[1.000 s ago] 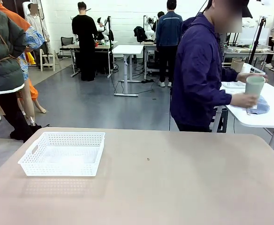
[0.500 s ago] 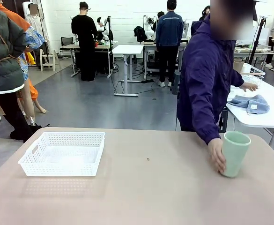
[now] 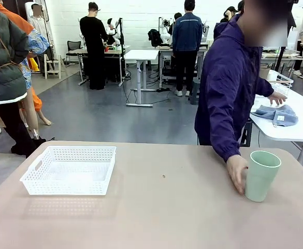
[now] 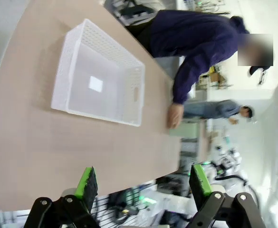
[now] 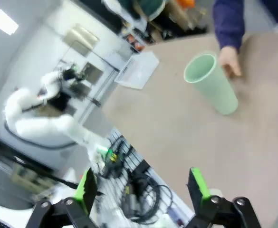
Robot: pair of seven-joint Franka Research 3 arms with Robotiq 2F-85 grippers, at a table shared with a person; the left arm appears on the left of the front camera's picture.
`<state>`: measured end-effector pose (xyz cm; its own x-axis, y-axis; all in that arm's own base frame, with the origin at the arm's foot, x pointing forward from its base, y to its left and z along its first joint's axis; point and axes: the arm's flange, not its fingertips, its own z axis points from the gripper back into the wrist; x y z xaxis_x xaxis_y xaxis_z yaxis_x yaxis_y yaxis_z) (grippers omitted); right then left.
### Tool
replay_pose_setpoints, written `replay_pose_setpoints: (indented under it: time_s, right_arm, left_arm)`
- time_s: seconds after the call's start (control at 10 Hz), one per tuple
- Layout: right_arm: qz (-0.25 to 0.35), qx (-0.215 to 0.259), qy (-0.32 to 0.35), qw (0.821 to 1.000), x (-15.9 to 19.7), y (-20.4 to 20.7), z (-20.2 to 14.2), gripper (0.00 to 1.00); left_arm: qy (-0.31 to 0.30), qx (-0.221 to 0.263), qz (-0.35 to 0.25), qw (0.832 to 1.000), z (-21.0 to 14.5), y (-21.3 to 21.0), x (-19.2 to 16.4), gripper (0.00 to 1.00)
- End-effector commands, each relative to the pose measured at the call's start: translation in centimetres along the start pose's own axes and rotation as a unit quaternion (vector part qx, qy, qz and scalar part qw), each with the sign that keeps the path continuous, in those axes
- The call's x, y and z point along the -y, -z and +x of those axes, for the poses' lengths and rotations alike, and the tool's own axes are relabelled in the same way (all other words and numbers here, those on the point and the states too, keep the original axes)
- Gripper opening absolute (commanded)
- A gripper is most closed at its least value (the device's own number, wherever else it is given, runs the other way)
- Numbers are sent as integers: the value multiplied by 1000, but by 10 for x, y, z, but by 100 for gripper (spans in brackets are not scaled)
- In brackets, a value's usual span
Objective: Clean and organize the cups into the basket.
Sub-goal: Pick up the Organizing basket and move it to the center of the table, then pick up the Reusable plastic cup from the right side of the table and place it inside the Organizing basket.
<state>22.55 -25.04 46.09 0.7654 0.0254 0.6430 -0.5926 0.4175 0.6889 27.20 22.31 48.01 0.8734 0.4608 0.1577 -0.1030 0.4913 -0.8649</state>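
A pale mint green, tall tapered handleless cup (image 3: pixel 261 176) stands upright on the right side of the long beige table (image 3: pixel 167 218), well in from its far edge, with its open mouth up. A person in a dark purple jacket stands at the far side of the table, and one hand (image 3: pixel 237 174) rests against the cup's left side, touching it. The shallow rectangular white plastic basket (image 3: pixel 63 188) with lattice-perforated sides sits on the left part of the table, well apart from the cup, and nothing lies in it. In the left wrist view, the left gripper (image 4: pixel 143 179) hangs above the table with its green-padded fingers (image 4: pixel 87 183) spread wide and nothing between them, looking down on the basket (image 4: pixel 98 88) and the person's hand (image 4: pixel 175 115) beyond it. In the right wrist view, the right gripper (image 5: pixel 142 187) likewise has its jaws wide apart and holds nothing; ahead of it the mint cup (image 5: pixel 212 85) appears tilted by the camera's roll, with the hand (image 5: pixel 230 61) just beside its rim.
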Motion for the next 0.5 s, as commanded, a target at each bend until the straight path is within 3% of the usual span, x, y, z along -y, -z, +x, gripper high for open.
replay_pose_setpoints:
  time_s: [0.0,0.2,0.4]
  right_arm:
    - [12,-41,-208,977,36,2,10,100]
    - [-15,-70,-279,958,60,20,19,100]
    - [-36,-68,-284,956,76,37,25,100]
  left_arm:
    - [81,-40,130,987,8,6,33,100]
    - [141,-33,226,963,2,23,64,100]
    - [176,-8,304,936,-16,60,79,100]
